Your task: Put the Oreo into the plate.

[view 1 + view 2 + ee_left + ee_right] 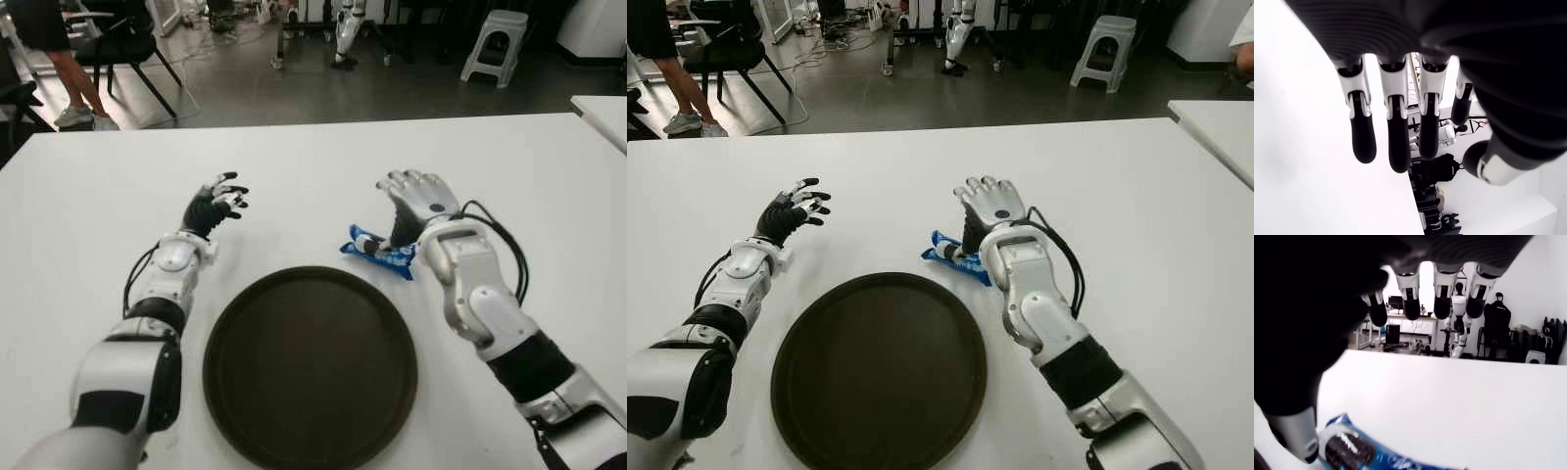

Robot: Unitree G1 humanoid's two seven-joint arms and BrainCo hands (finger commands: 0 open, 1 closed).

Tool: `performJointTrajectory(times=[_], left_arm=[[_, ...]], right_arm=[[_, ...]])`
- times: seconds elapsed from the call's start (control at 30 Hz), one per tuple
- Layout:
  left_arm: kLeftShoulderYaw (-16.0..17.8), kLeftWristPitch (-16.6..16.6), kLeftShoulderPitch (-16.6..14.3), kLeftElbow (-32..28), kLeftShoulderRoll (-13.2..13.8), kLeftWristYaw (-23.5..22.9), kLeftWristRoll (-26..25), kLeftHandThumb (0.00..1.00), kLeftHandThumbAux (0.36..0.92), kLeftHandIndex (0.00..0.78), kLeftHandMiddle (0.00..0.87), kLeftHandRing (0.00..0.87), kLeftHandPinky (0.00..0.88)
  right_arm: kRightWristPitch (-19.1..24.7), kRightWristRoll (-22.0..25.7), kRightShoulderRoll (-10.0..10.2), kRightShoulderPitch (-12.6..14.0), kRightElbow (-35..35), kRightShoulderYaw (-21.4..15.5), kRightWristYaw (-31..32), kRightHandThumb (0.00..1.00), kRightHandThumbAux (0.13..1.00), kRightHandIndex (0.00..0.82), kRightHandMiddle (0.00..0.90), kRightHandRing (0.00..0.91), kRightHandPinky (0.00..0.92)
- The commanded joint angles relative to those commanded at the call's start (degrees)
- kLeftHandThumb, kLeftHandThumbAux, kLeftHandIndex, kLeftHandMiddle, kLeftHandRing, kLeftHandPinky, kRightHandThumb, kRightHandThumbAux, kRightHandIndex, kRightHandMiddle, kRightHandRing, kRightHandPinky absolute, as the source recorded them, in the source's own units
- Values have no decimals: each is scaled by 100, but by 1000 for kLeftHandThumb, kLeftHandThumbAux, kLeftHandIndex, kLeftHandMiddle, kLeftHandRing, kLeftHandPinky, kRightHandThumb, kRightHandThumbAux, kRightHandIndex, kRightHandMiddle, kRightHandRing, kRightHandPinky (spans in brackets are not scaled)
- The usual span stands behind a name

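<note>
The Oreo (380, 252), a blue-wrapped pack, lies flat on the white table (549, 186), just beyond the far right rim of the plate (310, 366) and outside it. Whether the wrapper touches the rim cannot be told.

The right hand (416, 201) is positioned directly at the pack, on its far right side. The four fingers (1409, 301) are extended and only slightly bent, clear of the pack. The thumb (1295, 440) reaches down beside the near end of the wrapper; contact between them cannot be confirmed. The hand has no grasp on the pack.

The plate is round, dark brown and shallow, set near the front edge of the table, between the two forearms.

The left hand (216, 204) shows beyond the plate's far left rim, well apart from the pack. Its fingers (1362, 137) are spread, lightly curved and hold nothing.

Beyond the table's far edge are a dark floor, a white stool (495, 44) and a person's legs (73, 83) beside a chair (132, 44).
</note>
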Motion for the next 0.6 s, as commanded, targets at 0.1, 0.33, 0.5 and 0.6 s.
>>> performJointTrajectory(times=[0.1,0.33,0.5,0.6], left_arm=[[2,27,-5,3,0,7,-3,177,621,162,305,348,395],[9,48,-12,6,5,0,-11,186,629,163,306,352,404],[11,38,-7,0,6,-5,-13,191,627,165,308,352,403],[12,38,-4,-4,10,-8,-13,191,626,163,304,347,398]], right_arm=[[-22,14,15,-25,100,35,3,0,708,16,18,3,30],[-72,71,76,-45,318,108,-150,0,714,14,21,1,36],[-100,71,93,-115,448,169,-103,0,723,21,33,15,48],[-100,74,115,-137,514,197,-112,0,730,22,37,21,51]])
